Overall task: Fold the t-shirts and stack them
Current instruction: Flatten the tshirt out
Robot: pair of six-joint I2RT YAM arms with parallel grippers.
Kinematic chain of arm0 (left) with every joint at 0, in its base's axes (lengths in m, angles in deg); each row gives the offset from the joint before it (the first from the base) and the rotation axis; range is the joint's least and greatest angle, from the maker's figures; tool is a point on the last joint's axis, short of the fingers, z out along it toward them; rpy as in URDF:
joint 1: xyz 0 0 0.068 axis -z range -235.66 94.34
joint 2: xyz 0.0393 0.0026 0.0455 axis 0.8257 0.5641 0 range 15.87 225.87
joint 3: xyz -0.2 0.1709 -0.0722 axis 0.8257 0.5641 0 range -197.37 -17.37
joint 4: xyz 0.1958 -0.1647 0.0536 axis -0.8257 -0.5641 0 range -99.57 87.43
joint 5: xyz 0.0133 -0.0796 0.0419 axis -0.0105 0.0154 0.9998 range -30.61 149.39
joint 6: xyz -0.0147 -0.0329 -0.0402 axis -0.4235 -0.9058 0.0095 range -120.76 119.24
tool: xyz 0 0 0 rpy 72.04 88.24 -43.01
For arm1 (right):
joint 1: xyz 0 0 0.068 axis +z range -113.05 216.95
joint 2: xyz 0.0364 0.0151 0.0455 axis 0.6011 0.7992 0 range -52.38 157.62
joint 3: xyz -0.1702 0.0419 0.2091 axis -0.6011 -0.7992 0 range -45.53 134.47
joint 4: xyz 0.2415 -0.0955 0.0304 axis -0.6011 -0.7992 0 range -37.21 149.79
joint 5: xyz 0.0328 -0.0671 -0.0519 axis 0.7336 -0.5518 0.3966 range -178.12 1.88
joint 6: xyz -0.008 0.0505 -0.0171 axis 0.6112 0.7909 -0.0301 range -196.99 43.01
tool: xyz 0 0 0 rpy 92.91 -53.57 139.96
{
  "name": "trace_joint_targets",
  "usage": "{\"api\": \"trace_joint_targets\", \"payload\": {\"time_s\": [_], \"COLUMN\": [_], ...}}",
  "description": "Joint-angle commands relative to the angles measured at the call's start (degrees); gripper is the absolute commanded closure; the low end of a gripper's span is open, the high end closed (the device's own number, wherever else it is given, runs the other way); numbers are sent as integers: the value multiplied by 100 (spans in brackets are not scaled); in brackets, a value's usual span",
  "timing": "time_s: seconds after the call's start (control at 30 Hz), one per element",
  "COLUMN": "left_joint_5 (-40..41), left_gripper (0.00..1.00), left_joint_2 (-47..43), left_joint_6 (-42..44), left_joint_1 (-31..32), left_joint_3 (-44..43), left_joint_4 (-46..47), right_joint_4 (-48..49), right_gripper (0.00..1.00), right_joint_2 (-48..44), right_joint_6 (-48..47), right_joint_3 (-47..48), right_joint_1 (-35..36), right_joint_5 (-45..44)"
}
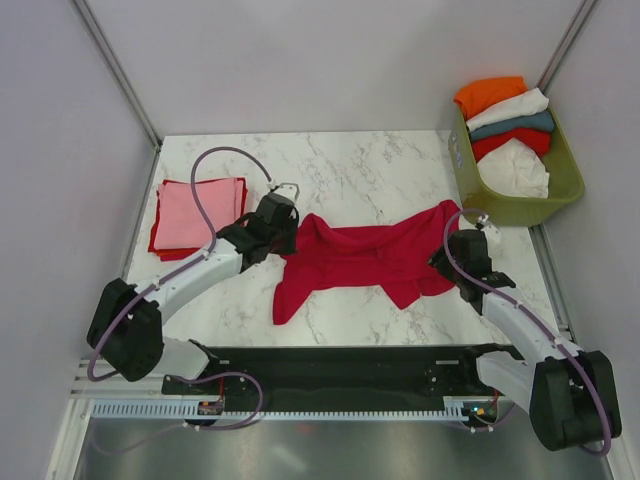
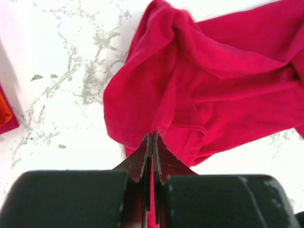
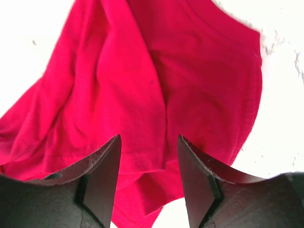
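The crimson t-shirt (image 1: 360, 258) lies crumpled across the middle of the marble table (image 1: 350, 170). My left gripper (image 1: 285, 232) is at its left end, shut on a fold of the crimson cloth (image 2: 190, 95). My right gripper (image 1: 448, 262) is open over the shirt's right end, with the cloth (image 3: 142, 85) between and below its fingers. A folded pink t-shirt (image 1: 198, 213) lies on a red one at the far left. Orange (image 1: 490, 93), white (image 1: 508, 107), teal (image 1: 515, 126), red and another white shirt (image 1: 517, 168) sit in the basket.
The olive-green plastic basket (image 1: 566, 185) stands at the back right corner, just beyond my right gripper. Bare marble shows behind and in front of the crimson shirt. A black base rail (image 1: 350, 375) runs along the near edge.
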Motion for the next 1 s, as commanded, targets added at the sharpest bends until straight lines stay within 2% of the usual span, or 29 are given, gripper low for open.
{"api": "trace_joint_targets", "payload": {"time_s": [0.0,0.2,0.4,0.5,0.57,0.63,0.83,0.97], "left_joint_5": [221,204,204,274,309,309,292,318], "left_gripper": [98,98,98,98,98,98,98,98], "left_joint_2": [-277,-470,-558,-620,-681,-716,-726,-752], "left_joint_6": [-199,-172,-199,-181,-181,-181,-172,-172], "left_joint_1": [-96,-184,-184,-193,-193,-184,-184,-193], "left_joint_3": [184,325,413,448,483,492,475,492], "left_joint_4": [19,10,10,-8,-8,-8,-16,-25], "right_joint_4": [229,343,510,475,379,309,247,255], "right_gripper": [42,44,59,58,52,51,63,65], "right_joint_2": [150,63,168,116,72,-25,-218,-175], "right_joint_6": [260,533,621,613,604,612,639,648], "right_joint_3": [-97,-421,-458,-405,-370,-343,-326,-264], "right_joint_1": [-38,-38,-29,-38,-38,-38,-29,-29], "right_joint_5": [68,164,357,384,384,419,446,454]}}
